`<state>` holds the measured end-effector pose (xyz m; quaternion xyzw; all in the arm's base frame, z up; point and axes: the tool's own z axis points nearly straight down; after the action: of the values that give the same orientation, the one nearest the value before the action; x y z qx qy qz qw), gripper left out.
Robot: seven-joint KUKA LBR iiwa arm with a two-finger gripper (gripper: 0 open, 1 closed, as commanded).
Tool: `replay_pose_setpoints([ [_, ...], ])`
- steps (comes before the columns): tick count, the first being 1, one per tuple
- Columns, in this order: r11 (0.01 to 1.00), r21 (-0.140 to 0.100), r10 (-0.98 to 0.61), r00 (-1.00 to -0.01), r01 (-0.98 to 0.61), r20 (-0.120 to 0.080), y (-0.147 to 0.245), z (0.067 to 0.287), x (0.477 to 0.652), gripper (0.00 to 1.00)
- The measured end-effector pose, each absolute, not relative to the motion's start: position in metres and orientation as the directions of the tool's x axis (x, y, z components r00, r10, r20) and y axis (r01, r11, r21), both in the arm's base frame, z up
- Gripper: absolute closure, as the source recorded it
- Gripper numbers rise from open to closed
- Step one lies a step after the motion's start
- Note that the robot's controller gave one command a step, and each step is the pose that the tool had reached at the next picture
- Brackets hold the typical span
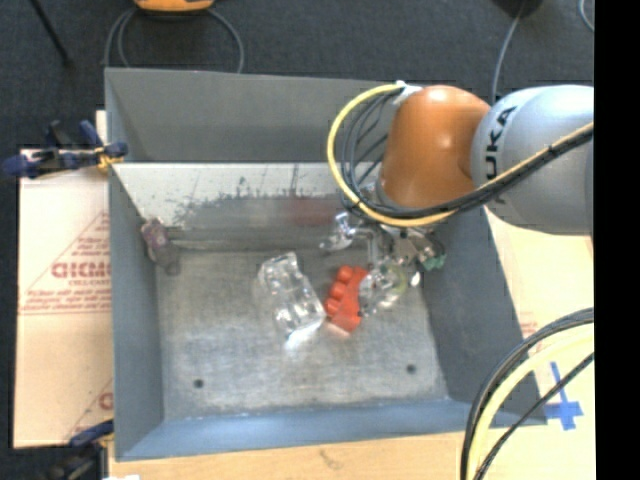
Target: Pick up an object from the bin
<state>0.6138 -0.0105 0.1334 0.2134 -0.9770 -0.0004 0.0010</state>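
My pincer [386,280] sits low in the grey metal bin [140,348], just right of 1 red studded plastic block [344,299] near the middle; apart or together, I cannot tell. 1 clear plastic piece [290,293] lies left of the block.

Black lettering "UKA" readable on grey arm [548,168].
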Motion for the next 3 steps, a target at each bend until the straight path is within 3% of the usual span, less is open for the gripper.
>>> replay_pose_setpoints([
  [1,0.935,0.001,-0.354,-0.935,-0.354,-0.01,-0.0262,0.0926,0.6219,0.0],
  [2,0.936,-0.009,-0.352,-0.935,-0.352,-0.033,-0.0273,0.0946,0.627,1.0],
  [3,0.936,-0.006,-0.353,-0.935,-0.353,-0.023,-0.0278,0.0903,0.6238,0.0],
])
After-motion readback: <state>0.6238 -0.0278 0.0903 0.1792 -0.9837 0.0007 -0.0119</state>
